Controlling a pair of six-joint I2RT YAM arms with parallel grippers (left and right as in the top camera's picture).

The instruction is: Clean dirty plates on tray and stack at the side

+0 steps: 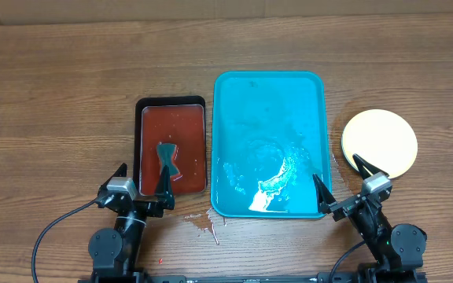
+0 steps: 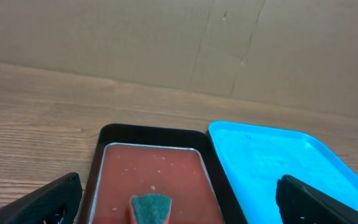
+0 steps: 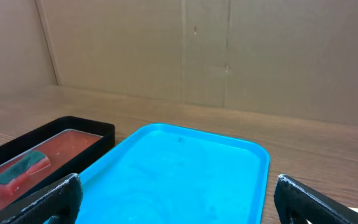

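The turquoise tray (image 1: 267,86) lies mid-table with no plates on it; its floor shines wet near the front. To its right the plates (image 1: 379,143) rest on the wood as one pale yellow round pile, only the top one showing. My left gripper (image 1: 141,179) stands open at the near end of the black tray, its fingertips (image 2: 48,200) wide apart and nothing between them. My right gripper (image 1: 344,179) is open too, at the tray's front right corner, just short of the plates. The tray (image 3: 185,168) fills the right wrist view, and its left part (image 2: 272,155) shows in the left wrist view.
A black tray (image 1: 141,126) of red liquid sits left of the turquoise tray, with a green sponge (image 1: 166,157) lying in it. The same sponge (image 2: 151,208) shows in the left wrist view. Red drips (image 1: 203,226) mark the wood near the front edge. Cardboard walls (image 3: 185,50) stand behind the table.
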